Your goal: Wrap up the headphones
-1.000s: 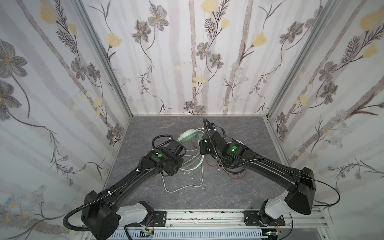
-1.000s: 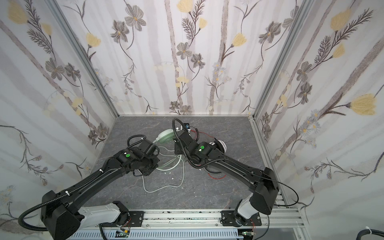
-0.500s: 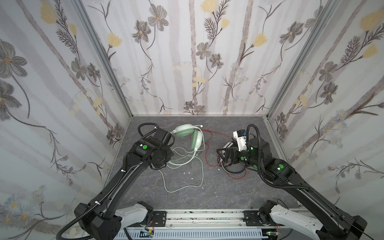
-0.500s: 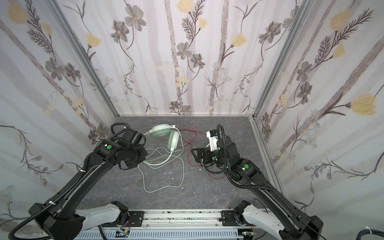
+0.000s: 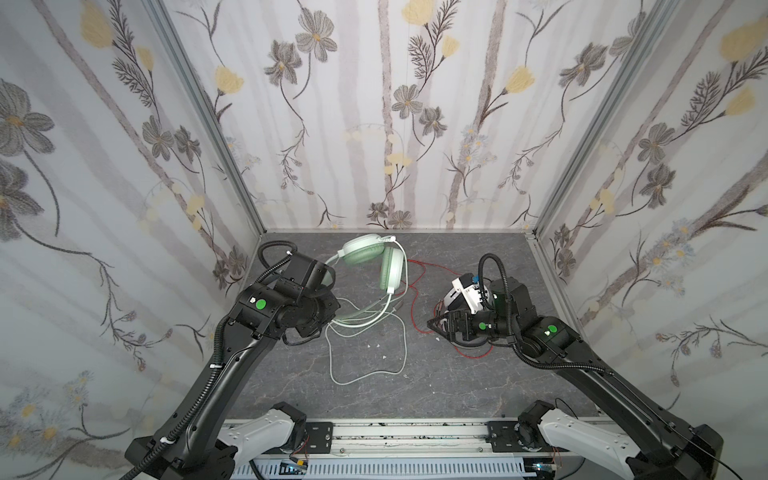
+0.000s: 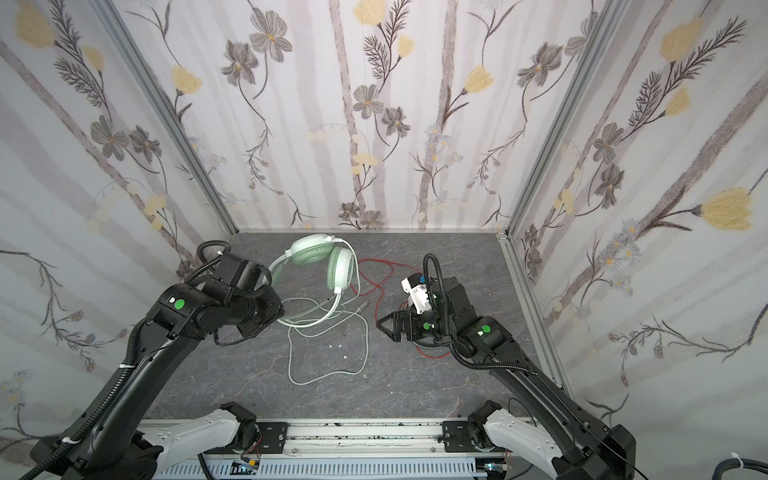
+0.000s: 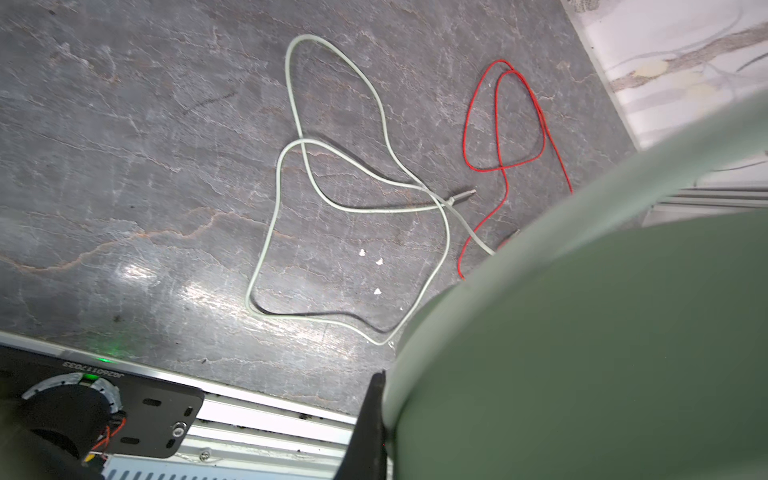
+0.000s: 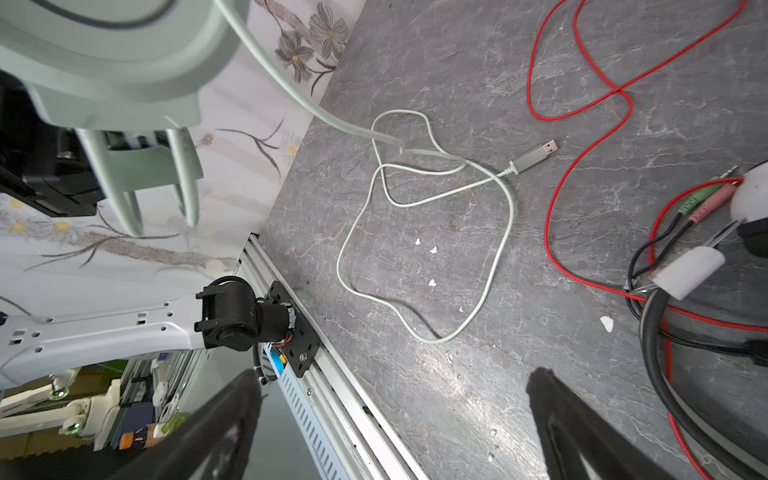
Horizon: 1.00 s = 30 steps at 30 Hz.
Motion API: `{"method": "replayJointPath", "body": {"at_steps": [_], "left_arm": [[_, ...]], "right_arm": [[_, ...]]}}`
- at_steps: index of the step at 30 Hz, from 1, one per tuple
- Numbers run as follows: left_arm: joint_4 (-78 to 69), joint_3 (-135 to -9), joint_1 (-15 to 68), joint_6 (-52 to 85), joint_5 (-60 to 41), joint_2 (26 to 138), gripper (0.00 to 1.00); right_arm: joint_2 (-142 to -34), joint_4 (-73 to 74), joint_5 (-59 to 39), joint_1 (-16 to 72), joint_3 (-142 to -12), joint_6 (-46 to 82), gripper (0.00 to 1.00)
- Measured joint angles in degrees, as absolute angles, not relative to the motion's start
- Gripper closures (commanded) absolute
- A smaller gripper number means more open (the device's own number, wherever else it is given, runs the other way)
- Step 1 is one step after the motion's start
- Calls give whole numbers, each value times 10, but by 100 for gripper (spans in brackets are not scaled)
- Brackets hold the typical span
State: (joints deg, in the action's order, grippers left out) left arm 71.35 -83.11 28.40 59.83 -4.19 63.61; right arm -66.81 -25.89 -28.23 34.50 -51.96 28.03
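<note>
The mint green headphones [image 5: 376, 259] hang near the back left, and my left gripper [image 5: 331, 321] is shut on their headband. In the left wrist view the green band [image 7: 582, 332] fills the corner beside one black finger [image 7: 373, 409]. Their green cable [image 5: 365, 357] lies looped on the table, ending in a grey plug [image 8: 532, 156]. The white-and-black headphones [image 8: 750, 195] lie under my right arm at the right [image 5: 448, 298], mostly hidden. Their red cable [image 5: 415, 286] trails toward the green set. My right gripper [image 5: 434, 328] stands open and empty above the table [image 8: 392, 378].
Small white scraps [image 5: 376, 345] lie inside the green cable loop. Green and pink audio plugs [image 8: 702, 201] sit beside the white ear cup. Flowered walls close the left, back and right; a metal rail [image 5: 407, 432] runs along the front edge.
Both arms have drawn apart from the middle. My right gripper let go, opened and pulled back right. My left gripper carried the green headphones back and left. Both arms have kept moving in the last half second.
</note>
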Motion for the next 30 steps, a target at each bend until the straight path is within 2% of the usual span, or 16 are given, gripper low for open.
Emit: {"method": "replayJointPath", "body": {"at_steps": [9, 19, 24, 30], "left_arm": [[844, -1004, 285, 694, -52, 681, 100], [812, -996, 281, 766, -162, 675, 100], [808, -1030, 281, 765, -184, 681, 100], [808, -1036, 282, 755, -212, 688, 100]], "right_arm": [[-725, -164, -278, 383, -503, 290, 4], [-830, -50, -176, 497, -521, 276, 6], [-856, -39, -109, 501, -527, 295, 11], [-887, -32, -86, 500, -557, 293, 15]]}}
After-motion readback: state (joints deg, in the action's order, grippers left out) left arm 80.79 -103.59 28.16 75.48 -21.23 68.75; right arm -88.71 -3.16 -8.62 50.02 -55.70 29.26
